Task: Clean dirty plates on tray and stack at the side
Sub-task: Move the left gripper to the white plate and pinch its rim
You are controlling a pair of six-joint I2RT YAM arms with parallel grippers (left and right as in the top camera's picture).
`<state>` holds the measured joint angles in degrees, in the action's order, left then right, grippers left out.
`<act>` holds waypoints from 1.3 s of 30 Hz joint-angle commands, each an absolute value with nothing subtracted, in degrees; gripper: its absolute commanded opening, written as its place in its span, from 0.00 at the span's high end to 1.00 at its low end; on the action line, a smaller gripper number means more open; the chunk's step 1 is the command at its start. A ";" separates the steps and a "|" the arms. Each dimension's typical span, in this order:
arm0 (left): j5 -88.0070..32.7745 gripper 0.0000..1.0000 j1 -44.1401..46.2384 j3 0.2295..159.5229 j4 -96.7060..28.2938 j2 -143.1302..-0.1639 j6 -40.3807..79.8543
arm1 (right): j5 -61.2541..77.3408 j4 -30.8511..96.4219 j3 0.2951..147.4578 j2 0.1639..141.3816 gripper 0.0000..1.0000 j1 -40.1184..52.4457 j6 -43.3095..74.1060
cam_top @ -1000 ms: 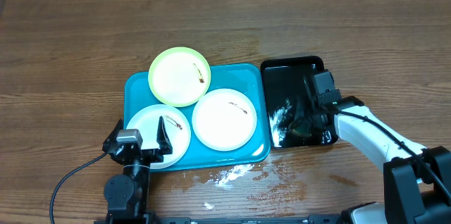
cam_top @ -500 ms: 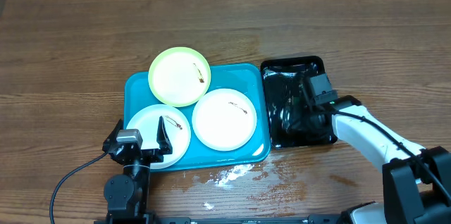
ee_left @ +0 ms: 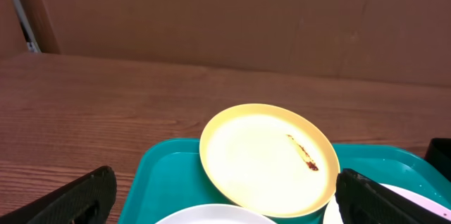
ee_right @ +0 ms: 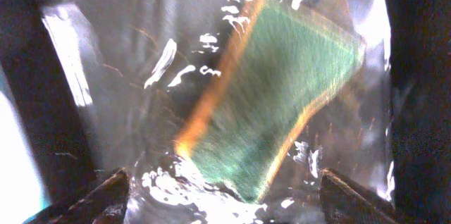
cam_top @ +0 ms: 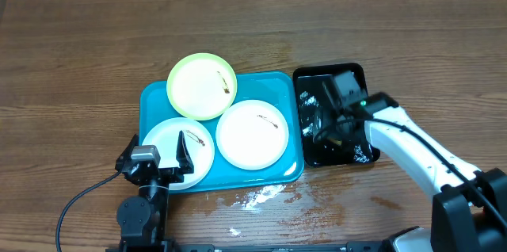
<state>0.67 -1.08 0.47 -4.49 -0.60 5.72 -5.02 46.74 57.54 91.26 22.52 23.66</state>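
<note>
The turquoise tray (cam_top: 273,85) holds three plates. A yellow-green plate (cam_top: 201,85) leans over its far rim, and it has a brown smear (ee_left: 303,155). One white plate (cam_top: 251,133) lies in the middle and another (cam_top: 170,145) at the near left, both smeared. My left gripper (cam_top: 155,157) stands open at that near-left plate, one finger above it and the other beyond its left edge. My right gripper (cam_top: 326,127) hangs open over the black tray (cam_top: 333,70). A green sponge with an orange edge (ee_right: 282,90) lies loose in the wet tray between its fingertips (ee_right: 225,203).
White foam and water spots (cam_top: 257,196) lie on the wooden table just in front of the turquoise tray. The black tray is wet with foam (ee_right: 183,189). A brown cardboard wall (ee_left: 246,13) runs along the far edge of the table.
My right gripper has opened and let go of the sponge, which now lies in the black tray. That arm has lifted a little. The left arm has not moved.
</note>
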 commanded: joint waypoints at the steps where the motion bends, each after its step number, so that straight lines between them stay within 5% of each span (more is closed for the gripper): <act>1: 0.19 0.00 -0.62 0.27 -4.43 -0.25 4.69 | -5.98 46.15 60.36 91.00 0.03 22.37 23.64; 9: 0.19 0.00 -0.62 0.27 -4.43 -0.25 4.69 | -3.55 46.61 59.99 91.00 0.00 22.33 23.66; 13: 1.02 0.00 -0.71 0.30 -3.73 -0.25 4.69 | -3.33 46.63 59.99 91.00 0.08 22.33 24.10; 17: -8.08 0.00 -0.71 1.23 1.89 -0.25 6.35 | -3.36 47.07 59.99 91.00 0.08 22.33 24.08; 22: -9.72 0.00 -0.71 15.51 -13.19 -4.71 6.83 | -3.36 46.61 59.99 91.00 0.08 22.33 24.10; 29: -31.38 0.00 -0.71 54.24 -44.93 -43.03 6.81 | -3.33 46.65 59.96 91.00 0.08 22.33 28.60; 34: -43.31 0.00 -0.71 64.12 -54.06 -62.17 6.79 | -3.33 46.46 59.96 91.00 0.07 22.33 28.60; 35: -46.85 0.02 -0.69 64.23 -54.22 -64.77 6.87 | -3.33 46.46 59.96 91.00 0.07 22.33 28.60; 36: -51.37 0.23 -0.51 64.14 -54.78 -67.70 8.60 | -3.36 46.46 59.96 91.00 0.07 22.33 28.62; 39: -45.47 0.35 2.20 64.12 -58.24 -73.21 10.76 | -3.36 46.46 59.96 91.00 0.07 22.33 28.82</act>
<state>-43.09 -0.67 62.87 -55.64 -68.79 7.79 -3.20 46.57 59.68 91.26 22.50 27.99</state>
